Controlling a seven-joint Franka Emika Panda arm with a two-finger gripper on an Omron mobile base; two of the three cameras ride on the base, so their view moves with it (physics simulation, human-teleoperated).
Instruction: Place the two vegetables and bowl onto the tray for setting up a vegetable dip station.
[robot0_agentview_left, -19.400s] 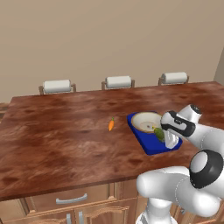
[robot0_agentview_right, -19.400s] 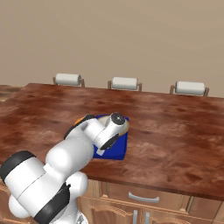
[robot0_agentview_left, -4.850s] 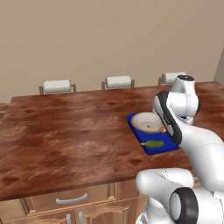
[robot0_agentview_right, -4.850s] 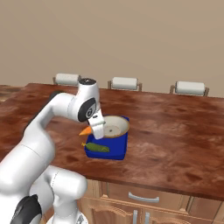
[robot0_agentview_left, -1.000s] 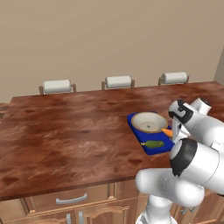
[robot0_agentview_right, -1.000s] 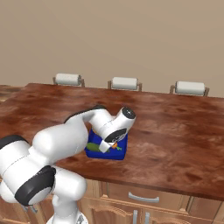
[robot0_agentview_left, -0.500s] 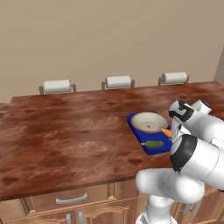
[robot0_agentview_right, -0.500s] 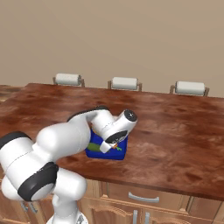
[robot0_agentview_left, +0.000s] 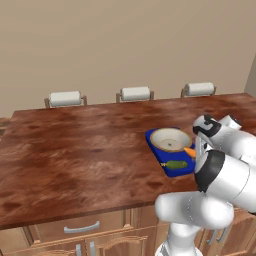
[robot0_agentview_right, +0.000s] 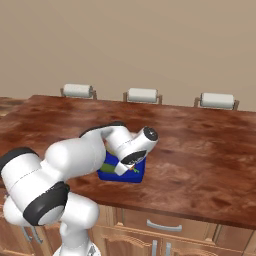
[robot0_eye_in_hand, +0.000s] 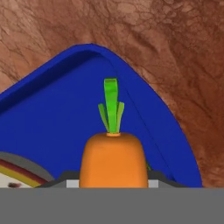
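Note:
The blue tray (robot0_agentview_left: 159, 153) lies on the wooden counter in front of the arm. On its far half sits the cream bowl (robot0_agentview_left: 170, 139). The dark green cucumber (robot0_agentview_left: 176, 164) lies on its near half. My gripper (robot0_eye_in_hand: 113, 176) is shut on the orange carrot (robot0_eye_in_hand: 113, 157), whose green top points away from the hand. The carrot hangs low over a corner of the tray (robot0_eye_in_hand: 65, 118), with the bowl's rim (robot0_eye_in_hand: 17, 175) just beside it. In the left base view the carrot (robot0_agentview_left: 190, 151) shows at the tray's right edge, against the hand. In the right base view the hand covers much of the tray (robot0_agentview_right: 134, 176).
The brown counter (robot0_agentview_left: 80, 145) stretches wide to the left of the tray. Three stools (robot0_agentview_left: 136, 93) stand along its far side. Its front edge runs close to the tray's near side, with drawers (robot0_agentview_left: 80, 229) below.
The hand with the carrot has edged only slightly over the tray. Bowl, cucumber and tray have stayed where they were.

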